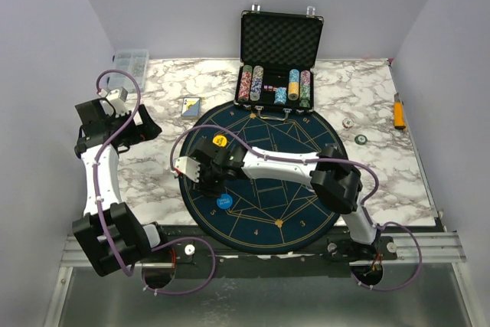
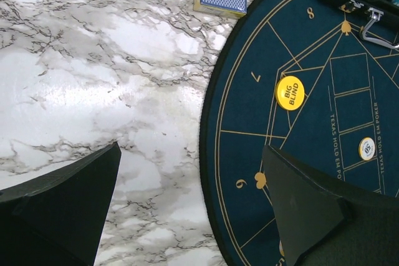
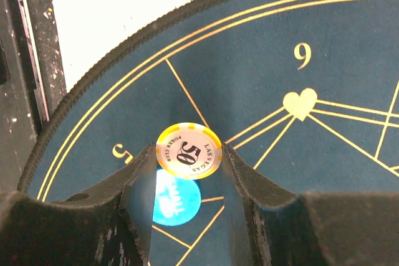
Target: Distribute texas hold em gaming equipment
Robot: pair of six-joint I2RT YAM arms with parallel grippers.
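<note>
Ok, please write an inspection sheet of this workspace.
Surface: marble table, round dark-blue mat in the middle.
Job's things: 50 chip in the right claw; blue disc and yellow Big Blind disc on the mat; card box beside the mat; chip stacks in the open case; pale small disc and dark small disc on the marble, right of the mat.
Clutter: clear compartment box, far left corner; orange-handled tool, far right.
Claws: left claw open, empty, over the mat's edge; right claw shut on the 50 chip.
Cables: purple cables loop along both arms.
Surroundings: pale walls on three sides.

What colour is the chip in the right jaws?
The chip is white with a yellow-striped rim; right wrist view.
</note>
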